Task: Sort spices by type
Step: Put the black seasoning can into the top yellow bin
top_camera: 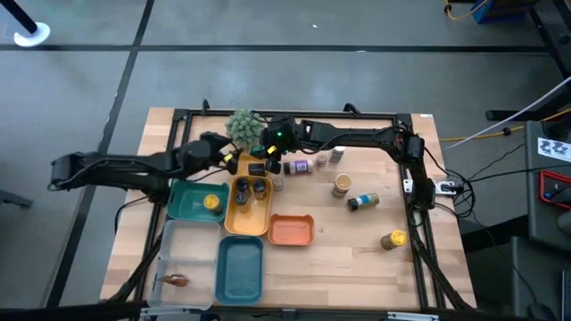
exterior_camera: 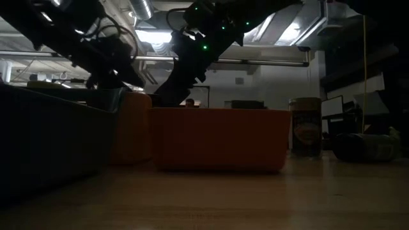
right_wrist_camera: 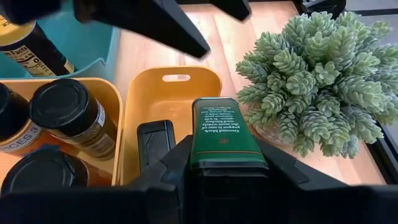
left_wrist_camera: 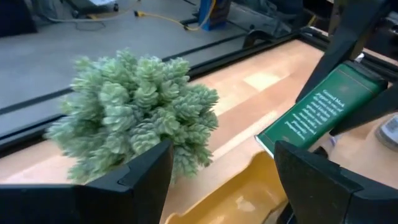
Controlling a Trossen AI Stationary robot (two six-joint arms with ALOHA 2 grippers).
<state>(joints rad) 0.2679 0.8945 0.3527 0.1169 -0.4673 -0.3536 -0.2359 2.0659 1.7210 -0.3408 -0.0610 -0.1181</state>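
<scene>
So the wooden table [top_camera: 357, 250] has a row of trays along its left half: a big teal tray [top_camera: 240, 269] nearest the front edge, a yellow tray [top_camera: 247, 214] with dark-capped jars [top_camera: 251, 188] standing in it, another teal tray [top_camera: 189, 203] holding a yellow-capped bottle [top_camera: 211, 201], and a smaller orange tray [top_camera: 291, 230].

The fuzzy green plant [right_wrist_camera: 314, 74] sits at the back, right next to a small yellow tray [right_wrist_camera: 163, 99], so it crowds that corner.

The right gripper [right_wrist_camera: 221, 163] is clamped on a green tin [right_wrist_camera: 222, 134], held over the small yellow tray with its long axis pointing roughly toward the tray's handle end. A black box [right_wrist_camera: 155, 143] already lies in there beside it.

The left gripper [left_wrist_camera: 217, 177] hovers close by with its fingers apart, nothing in them, facing the plant.

Loose jars [top_camera: 342, 185] stand or lie on the right half, at least two on their sides.
</scene>
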